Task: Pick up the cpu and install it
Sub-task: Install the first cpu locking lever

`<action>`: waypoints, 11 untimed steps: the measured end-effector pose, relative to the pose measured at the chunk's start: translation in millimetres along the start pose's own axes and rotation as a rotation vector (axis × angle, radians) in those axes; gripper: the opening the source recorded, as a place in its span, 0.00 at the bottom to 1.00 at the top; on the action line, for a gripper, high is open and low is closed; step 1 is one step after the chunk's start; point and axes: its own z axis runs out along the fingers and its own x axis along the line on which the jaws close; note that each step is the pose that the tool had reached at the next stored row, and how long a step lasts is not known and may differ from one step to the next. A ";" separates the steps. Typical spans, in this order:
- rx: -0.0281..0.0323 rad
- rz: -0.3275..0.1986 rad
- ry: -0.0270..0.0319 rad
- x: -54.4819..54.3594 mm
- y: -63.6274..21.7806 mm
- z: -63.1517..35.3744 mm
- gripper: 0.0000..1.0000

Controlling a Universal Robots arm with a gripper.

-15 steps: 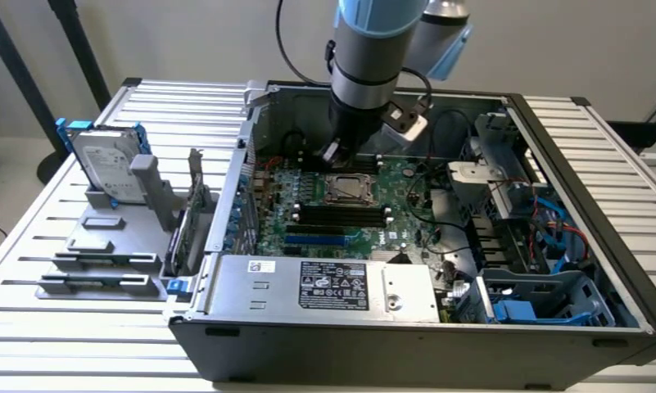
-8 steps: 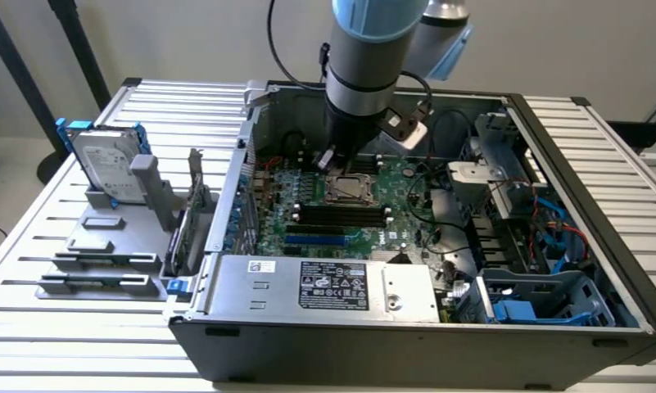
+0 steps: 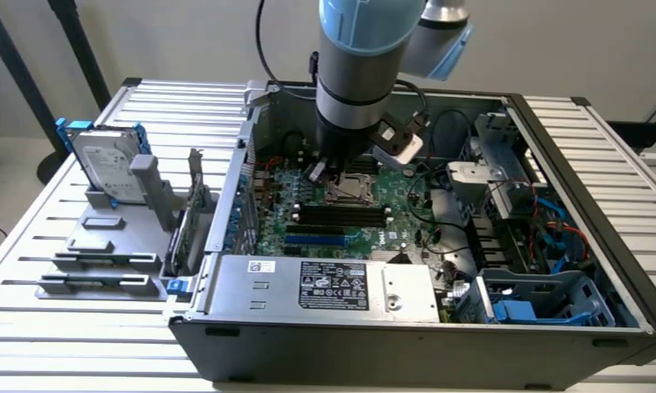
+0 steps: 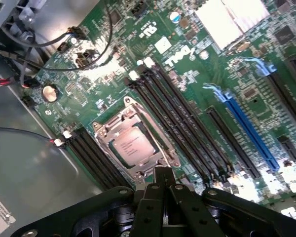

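Observation:
The cpu (image 4: 132, 143), a small square chip with a dull silver top and printed text, lies flat inside the metal socket frame (image 4: 104, 129) on the green motherboard (image 4: 207, 74). My gripper (image 4: 162, 171) hovers just beside the socket's edge, fingers pressed together with nothing between them. In the exterior view the arm reaches down into the open computer case, and the gripper (image 3: 325, 169) hangs right above the socket (image 3: 356, 189) near the board's middle.
Dark memory slots (image 4: 182, 123) flank the socket, and a blue slot (image 4: 249, 131) runs beyond them. Loose black cables (image 4: 49, 64) lie near the case wall. A silver hard drive in a blue frame (image 3: 106, 162) stands on a grey rack at the exterior view's left.

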 end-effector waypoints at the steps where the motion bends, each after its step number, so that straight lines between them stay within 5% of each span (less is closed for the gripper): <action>1: 0.0015 0.000 0.0020 -2.1 -0.8 -0.1 0.11; 5: 0.0074 0.000 0.0095 -6.6 -2.4 2.5 0.11; 11: 0.0080 0.000 0.0100 -10.1 -1.5 11.4 0.11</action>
